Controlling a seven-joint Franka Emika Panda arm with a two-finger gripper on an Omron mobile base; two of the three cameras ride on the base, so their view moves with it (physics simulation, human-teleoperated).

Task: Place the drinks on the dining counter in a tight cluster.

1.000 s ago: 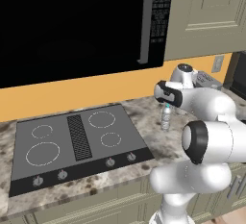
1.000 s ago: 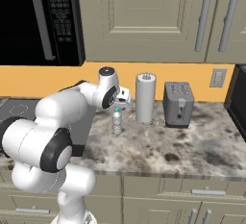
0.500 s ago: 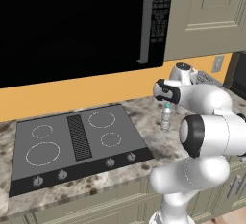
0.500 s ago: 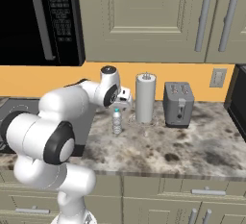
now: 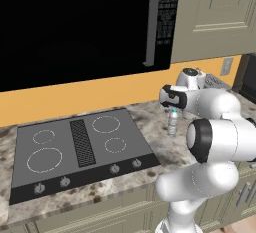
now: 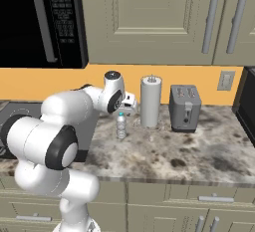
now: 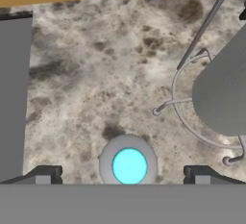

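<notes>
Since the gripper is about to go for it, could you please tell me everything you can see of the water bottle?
The water bottle is small, clear and plastic-looking, with a bright blue cap, and stands upright on the marble worktop. It sits between the stovetop and the paper towel roll, apart from both. In the hand view its cap lies between the fingertips of the open gripper, which hovers above without touching it.

Gripper (image 7: 122,177) hanging wide open over bottle (image 7: 128,164), blue cap facing up; paper towel holder (image 7: 218,91) standing beside, on marble worktop (image 7: 96,69).
</notes>
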